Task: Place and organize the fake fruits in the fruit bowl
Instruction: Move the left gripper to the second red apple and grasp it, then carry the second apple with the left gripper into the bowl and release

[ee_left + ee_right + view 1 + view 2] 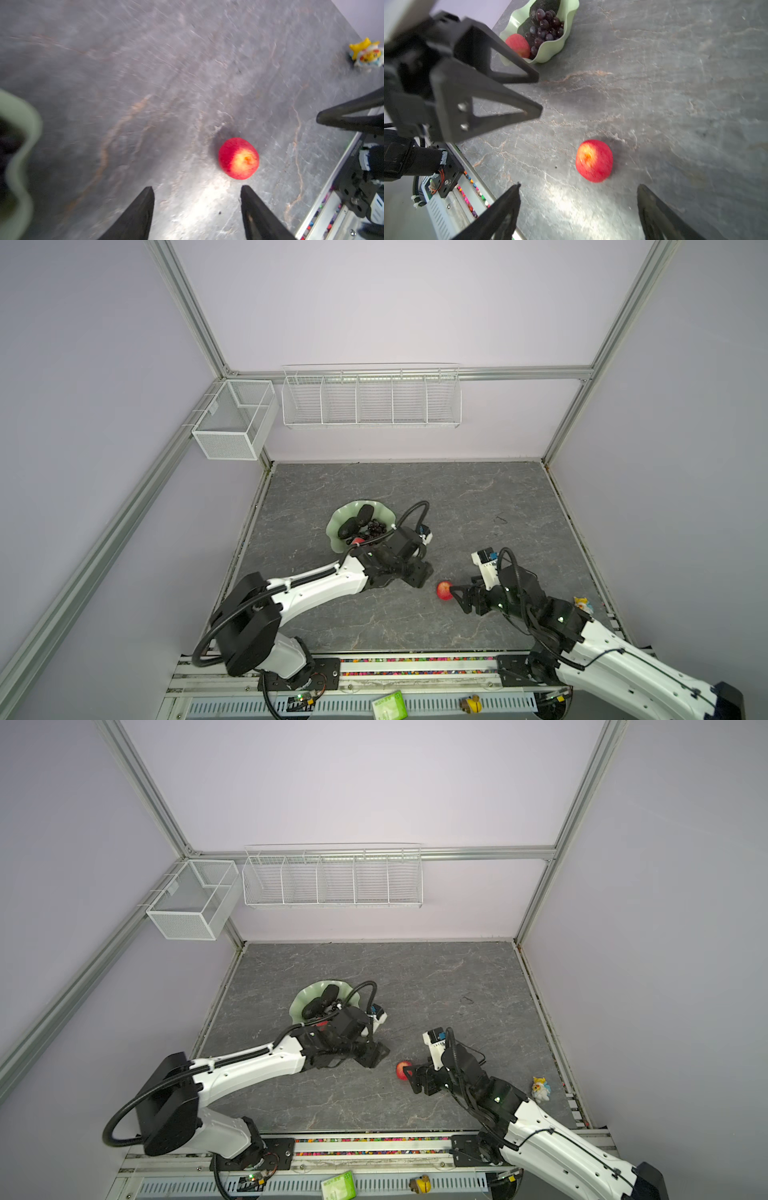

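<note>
One red apple (444,590) (238,158) (594,160) lies on the grey table between my two grippers, and neither touches it. My left gripper (422,576) (197,188) is open and empty, just left of the apple. The right gripper (456,598) (579,186) is open too, its fingertips close to the apple's right side. The pale green fruit bowl (338,516) (550,54) stands behind the left wrist. It holds two dark avocados (365,514), the purple grapes (546,29) and a second red apple (518,44), partly hidden by the left arm in both top views.
A small yellow toy figure (583,604) (366,54) stands near the table's right edge. White wire baskets (372,400) hang on the back wall and on the left frame. A green packet (388,705) lies on the front rail below the table.
</note>
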Robot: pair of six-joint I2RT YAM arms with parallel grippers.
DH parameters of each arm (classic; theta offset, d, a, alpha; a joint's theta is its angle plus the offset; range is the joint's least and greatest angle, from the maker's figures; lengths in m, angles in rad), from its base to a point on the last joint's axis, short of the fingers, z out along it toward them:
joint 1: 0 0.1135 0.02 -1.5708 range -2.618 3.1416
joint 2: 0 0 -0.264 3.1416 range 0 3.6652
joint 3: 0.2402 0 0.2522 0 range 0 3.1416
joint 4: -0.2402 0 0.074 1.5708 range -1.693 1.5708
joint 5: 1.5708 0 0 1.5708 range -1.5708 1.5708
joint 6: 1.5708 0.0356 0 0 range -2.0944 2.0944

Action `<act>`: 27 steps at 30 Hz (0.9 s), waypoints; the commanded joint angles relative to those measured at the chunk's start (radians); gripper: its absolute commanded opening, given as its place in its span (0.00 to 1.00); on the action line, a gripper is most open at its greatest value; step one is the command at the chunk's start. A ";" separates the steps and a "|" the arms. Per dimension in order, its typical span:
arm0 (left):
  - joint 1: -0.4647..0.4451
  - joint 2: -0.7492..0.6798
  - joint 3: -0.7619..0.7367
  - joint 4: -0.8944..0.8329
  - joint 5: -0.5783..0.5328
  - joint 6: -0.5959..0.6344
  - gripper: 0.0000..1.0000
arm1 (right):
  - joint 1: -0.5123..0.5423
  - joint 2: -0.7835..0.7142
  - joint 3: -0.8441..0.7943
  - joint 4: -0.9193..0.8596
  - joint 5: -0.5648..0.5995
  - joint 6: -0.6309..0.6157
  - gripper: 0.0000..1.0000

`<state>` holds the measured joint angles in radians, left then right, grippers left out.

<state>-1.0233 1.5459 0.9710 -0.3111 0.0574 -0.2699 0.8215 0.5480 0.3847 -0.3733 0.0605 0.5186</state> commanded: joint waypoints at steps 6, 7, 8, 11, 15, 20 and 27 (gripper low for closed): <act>-0.102 0.199 0.139 0.002 0.039 -0.009 0.66 | -0.002 -0.219 -0.045 -0.211 0.058 0.098 0.89; -0.106 0.212 0.145 -0.002 0.038 -0.009 0.66 | -0.003 -0.227 -0.042 -0.220 0.064 0.097 0.89; -0.108 0.220 0.147 0.001 0.041 -0.011 0.66 | -0.003 -0.230 -0.040 -0.226 0.067 0.095 0.89; -0.110 0.243 0.151 0.012 0.035 -0.014 0.67 | -0.003 -0.224 -0.039 -0.220 0.066 0.092 0.89; -0.109 0.297 0.191 -0.011 0.002 -0.014 0.66 | -0.003 -0.196 -0.030 -0.208 0.062 0.078 0.89; -0.110 0.334 0.219 -0.032 -0.028 -0.016 0.53 | -0.004 -0.156 -0.013 -0.193 0.067 0.054 0.89; -0.101 0.247 0.161 0.058 0.022 -0.037 0.39 | -0.003 -0.066 0.002 -0.093 0.056 0.031 0.89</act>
<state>-1.1305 1.8545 1.1530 -0.3031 0.0544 -0.2882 0.8196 0.4515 0.3611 -0.5453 0.1123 0.5701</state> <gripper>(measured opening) 0.452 0.888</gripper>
